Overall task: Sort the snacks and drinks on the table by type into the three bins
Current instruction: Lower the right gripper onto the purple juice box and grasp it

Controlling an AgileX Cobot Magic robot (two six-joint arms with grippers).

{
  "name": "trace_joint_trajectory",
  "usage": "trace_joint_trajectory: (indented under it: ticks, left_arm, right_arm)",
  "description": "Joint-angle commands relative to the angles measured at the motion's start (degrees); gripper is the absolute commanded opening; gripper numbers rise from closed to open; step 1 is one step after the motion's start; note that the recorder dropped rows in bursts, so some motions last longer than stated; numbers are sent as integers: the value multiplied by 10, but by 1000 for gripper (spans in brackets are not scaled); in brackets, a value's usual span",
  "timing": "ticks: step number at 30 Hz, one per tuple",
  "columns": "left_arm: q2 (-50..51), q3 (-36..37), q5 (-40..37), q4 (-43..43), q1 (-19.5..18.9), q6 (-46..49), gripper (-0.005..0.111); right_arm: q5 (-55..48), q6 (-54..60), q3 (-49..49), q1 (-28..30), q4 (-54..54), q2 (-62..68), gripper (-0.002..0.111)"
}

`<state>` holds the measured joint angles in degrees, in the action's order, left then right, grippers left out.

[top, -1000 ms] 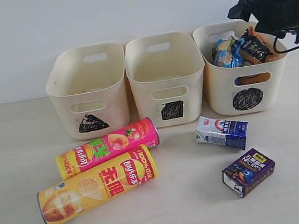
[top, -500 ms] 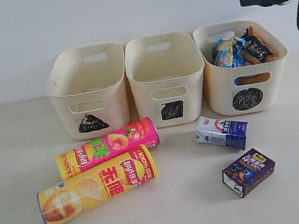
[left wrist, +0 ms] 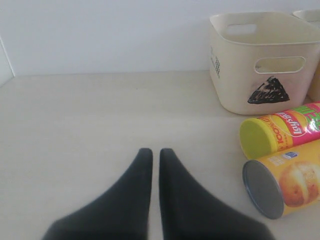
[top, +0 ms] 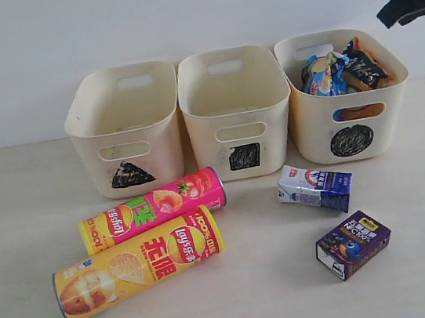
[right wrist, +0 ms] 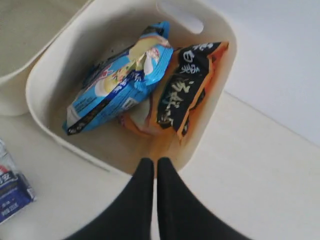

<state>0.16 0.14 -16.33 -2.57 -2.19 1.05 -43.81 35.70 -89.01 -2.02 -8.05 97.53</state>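
The blue-black packet (right wrist: 120, 80) and the orange-black packet (right wrist: 187, 85) lie in the circle bin (top: 346, 109). My right gripper (right wrist: 151, 162) is shut and empty, high above that bin's near rim, and shows at the top right edge (top: 387, 17). The pink-yellow tube (top: 154, 208) and the yellow-orange tube (top: 138, 264) lie side by side on the table (top: 17, 234) in front of the triangle bin (top: 123, 124). The white-blue carton (top: 315, 187) and the purple carton (top: 354, 244) lie on the right. My left gripper (left wrist: 152, 152) is shut on nothing, well above bare table left of the tubes.
The square bin (top: 235, 108) stands between the other two and holds nothing I can see, like the triangle bin. All three bins line up against a white wall. In the left wrist view the tubes' ends (left wrist: 262, 136) face the gripper.
My right arm has risen and drawn back to the upper right, away from the circle bin. Both packets stay in the bin. Nothing else has moved.
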Motion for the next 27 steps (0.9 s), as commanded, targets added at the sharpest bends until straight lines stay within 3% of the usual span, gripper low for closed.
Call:
trace_joint_trajectory:
  ticks: [1,6,11,18,21,24,27]
  left_arm:
    - [-2,-1,2,2,0,1,4]
    - [-2,-1,2,2,0,1,4]
    - [-2,-1,5,2,0,1,4]
    - [-2,-1,5,2,0,1,4]
    - [-2,-1,3,2,0,1,4]
    - [-2,-1,3,2,0,1,4]
    - [-2,-1,3,2,0,1,4]
  right_arm:
    - [-68,-38,-4,-49,81,-10,0]
    - [-154,8,-4,-97,81,-10,0]
    - [-262,124,-4,-106,-22,-10,0]
    - [-262,294,62,-106,-70,-16,0]
    - [-262,452,113,-106,-71,-16,1]
    - [-262,598,160,-106,-71,-16,16]
    - [-228,636,196,-106,-76,-16,40]
